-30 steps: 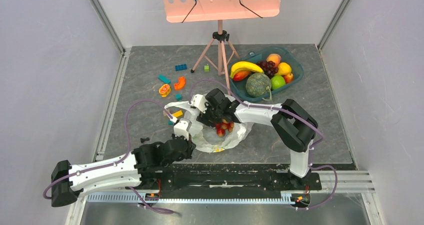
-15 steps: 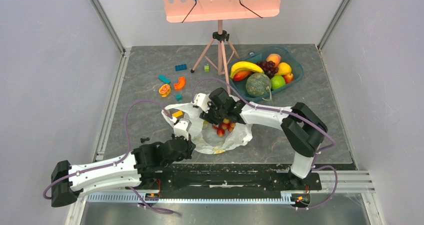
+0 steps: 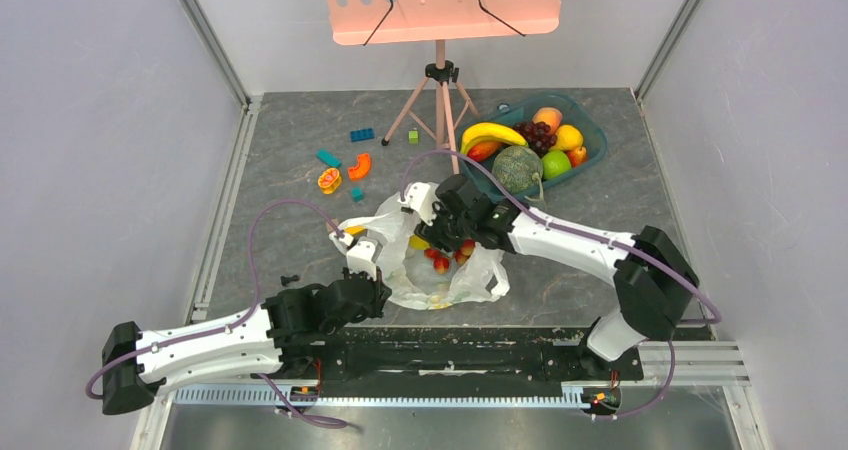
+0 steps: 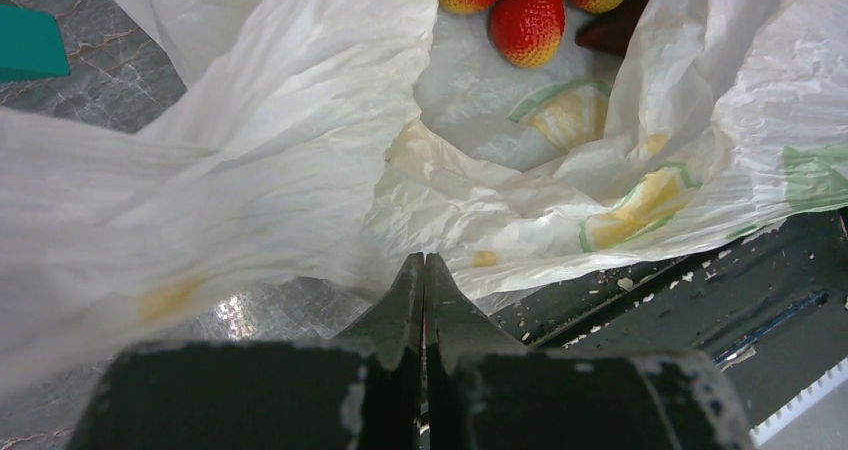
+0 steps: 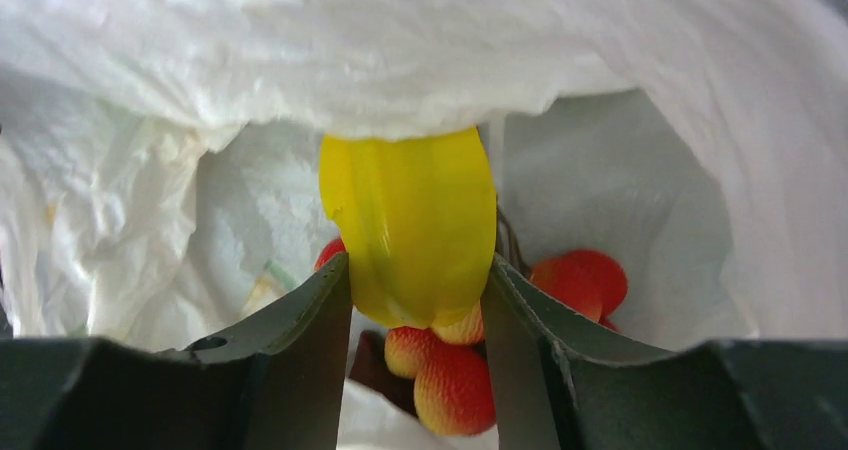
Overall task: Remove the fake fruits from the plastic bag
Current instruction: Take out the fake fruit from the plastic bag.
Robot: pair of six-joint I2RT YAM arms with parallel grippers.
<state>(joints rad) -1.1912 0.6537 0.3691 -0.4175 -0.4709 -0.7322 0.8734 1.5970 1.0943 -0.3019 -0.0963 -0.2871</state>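
The white plastic bag (image 3: 470, 282) lies open at the table's near middle. My right gripper (image 3: 432, 242) is inside its mouth, shut on a yellow fruit. In the right wrist view the fingers (image 5: 300, 320) clamp the yellow fruit (image 5: 410, 210) from both sides, midway at the gripper (image 5: 418, 265). The cluster of red strawberries (image 5: 455, 380) hangs just below it, also seen from above (image 3: 445, 258) and in the left wrist view (image 4: 525, 20). My left gripper (image 3: 350, 240) is shut on the bag's left edge (image 4: 300, 170), its tips (image 4: 423, 262) pinching the film.
A teal basket (image 3: 596, 150) at the back right holds a banana, melon, grapes and other fruit. A pink music stand's tripod (image 3: 440, 100) stands behind the bag. Toy blocks (image 3: 362, 134) and an orange slice (image 3: 329, 180) lie at the back left.
My right gripper has moved right and up with the yellow fruit, the arm swinging outward. The bag has stretched rightward with it. The left arm has held still.
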